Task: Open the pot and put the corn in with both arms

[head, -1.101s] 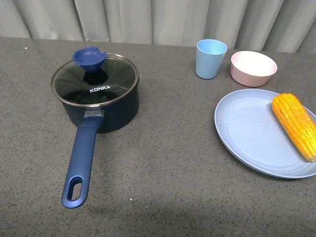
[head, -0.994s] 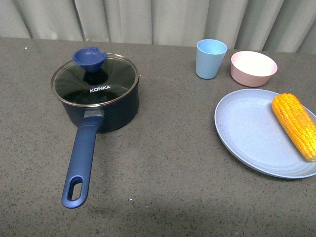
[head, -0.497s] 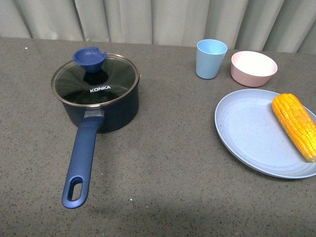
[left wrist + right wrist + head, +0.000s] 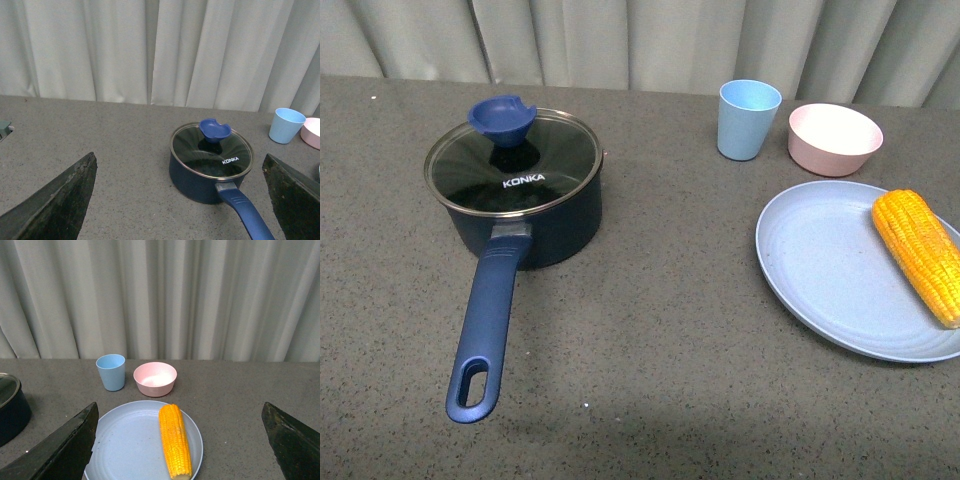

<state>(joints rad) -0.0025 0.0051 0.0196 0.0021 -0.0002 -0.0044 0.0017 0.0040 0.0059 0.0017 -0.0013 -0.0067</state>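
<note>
The navy-blue pot [image 4: 525, 215] stands at the left of the table with its glass KONKA lid [image 4: 512, 173] on and the blue knob [image 4: 501, 118] on top; its long handle [image 4: 483, 335] points toward me. It also shows in the left wrist view [image 4: 210, 170]. The yellow-orange corn [image 4: 918, 254] lies on the right part of a light blue plate [image 4: 820, 270]. It also shows in the right wrist view [image 4: 175, 440]. My left gripper [image 4: 182, 210] is open, well back from the pot. My right gripper [image 4: 177, 450] is open, back from the corn. Neither arm shows in the front view.
A light blue cup [image 4: 749, 119] and a pink bowl [image 4: 834, 138] stand behind the plate, near the table's far edge. A grey curtain hangs behind the table. The table top [image 4: 660, 330] is dark grey and speckled.
</note>
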